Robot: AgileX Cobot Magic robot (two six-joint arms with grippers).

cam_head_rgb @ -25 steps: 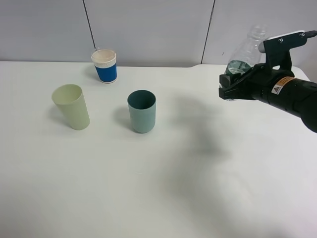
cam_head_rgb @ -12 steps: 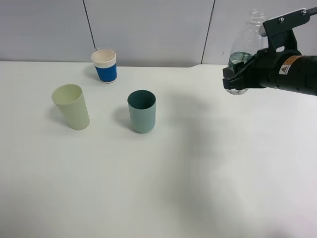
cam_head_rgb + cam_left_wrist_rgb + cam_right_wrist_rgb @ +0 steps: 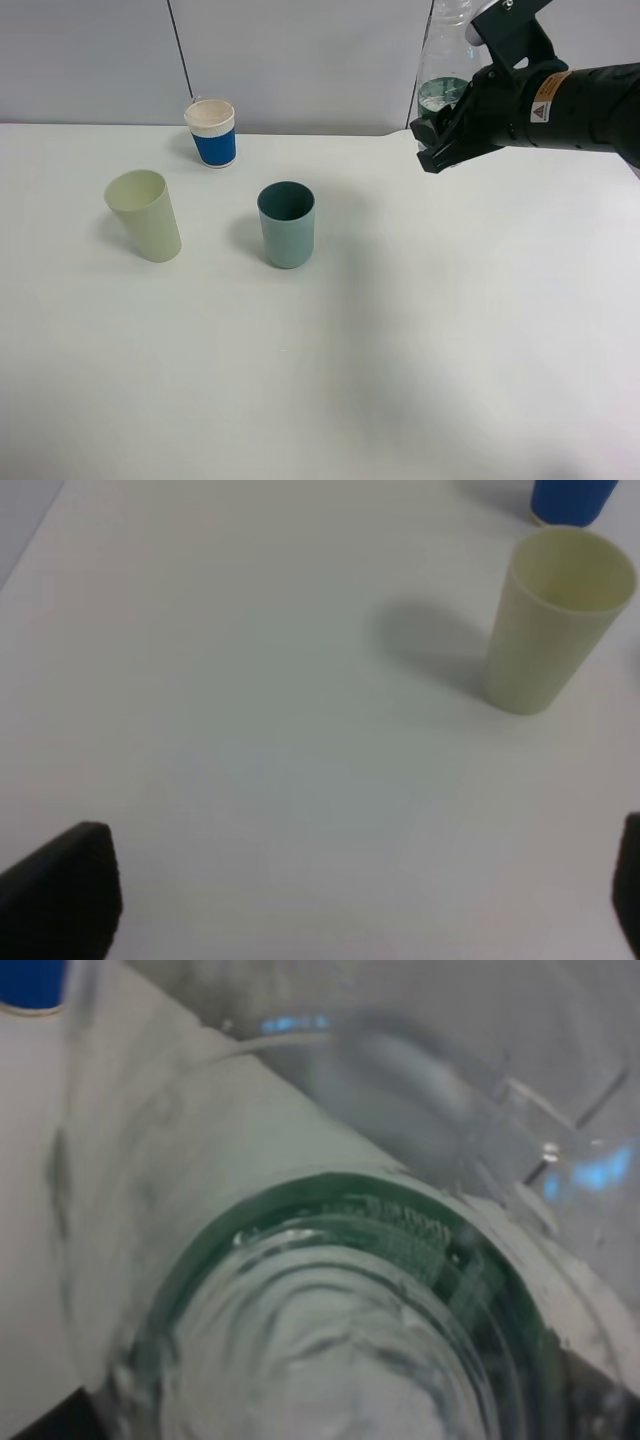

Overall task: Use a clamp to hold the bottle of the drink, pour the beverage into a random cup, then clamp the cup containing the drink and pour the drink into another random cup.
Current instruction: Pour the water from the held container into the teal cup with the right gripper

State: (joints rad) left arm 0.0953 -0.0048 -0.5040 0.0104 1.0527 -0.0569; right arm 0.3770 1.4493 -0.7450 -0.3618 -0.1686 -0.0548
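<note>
My right gripper [image 3: 440, 135] is shut on the clear bottle [image 3: 441, 88] with the green label, holding it roughly upright, high above the table's back right. The right wrist view is filled by the bottle [image 3: 340, 1290], with clear drink inside. The teal cup [image 3: 287, 224] stands near the middle of the table, well to the left of and below the bottle. A pale yellow-green cup [image 3: 146, 215] stands further left; the left wrist view shows it too [image 3: 556, 618]. My left gripper [image 3: 350, 900] is open, its fingertips [image 3: 65, 890] apart over bare table, not seen in the exterior view.
A blue-and-white paper cup [image 3: 212, 133] stands at the back near the grey wall, and its base shows as a blue-and-white cup [image 3: 570, 500] in the left wrist view. White tabletop [image 3: 400, 350] stretches across the front and right.
My right arm has lifted the bottle and carried it leftward, toward the cups. The cups have not moved.
</note>
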